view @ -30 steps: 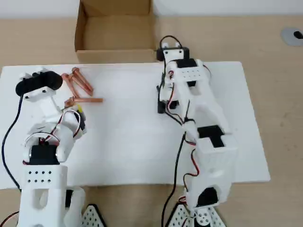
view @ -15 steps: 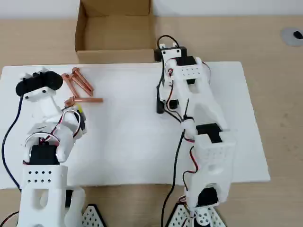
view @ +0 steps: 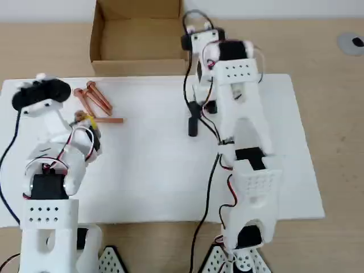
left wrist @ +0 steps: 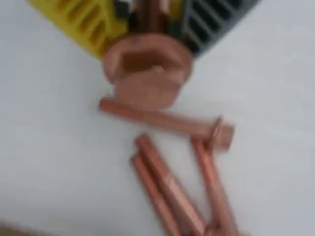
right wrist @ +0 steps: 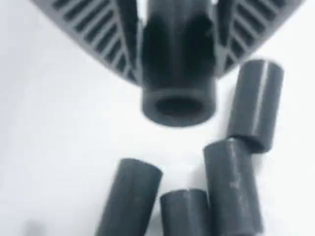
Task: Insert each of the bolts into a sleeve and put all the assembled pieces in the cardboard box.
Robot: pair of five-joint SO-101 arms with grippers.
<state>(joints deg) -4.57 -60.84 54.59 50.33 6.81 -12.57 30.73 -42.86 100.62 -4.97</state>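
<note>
1. Right now the left gripper (left wrist: pixel 150 17) has its yellow and grey jaws clamped on the thin part of one bolt (left wrist: pixel 147 69). The bolt's round head pokes out past the jaw tips, toward the mat (view: pixel 153 170).
2. The right gripper (right wrist: pixel 178 29) has its jaws clamped on one sleeve (right wrist: pixel 178 98). The sleeve's open hole faces out past the jaw tips.
3. Just under the held bolt lie a few loose bolts (left wrist: pixel 167 123) in a small pile, some touching. They are near the mat's far left corner.
4. Under the held sleeve lie four loose sleeves (right wrist: pixel 231 191), close together. I think they are by the mat's far edge, about halfway along.
5. The box (view: pixel 95 40) stands on the table (view: pixel 330 85), just past the mat's far edge. Its floor looks bare, so I think no piece has been put away yet.
6. Each arm has one part, so I think the joining step comes now, for the first pair.
7. The two grippers are well apart. Next they must come together over the mat, with the bolt and the hole in one straight line.
8. The bolt's thin end has to go into the hole, but it is the head that pokes out. I cannot tell how much thin end sticks out behind the jaws, so this may be tricky.
</note>
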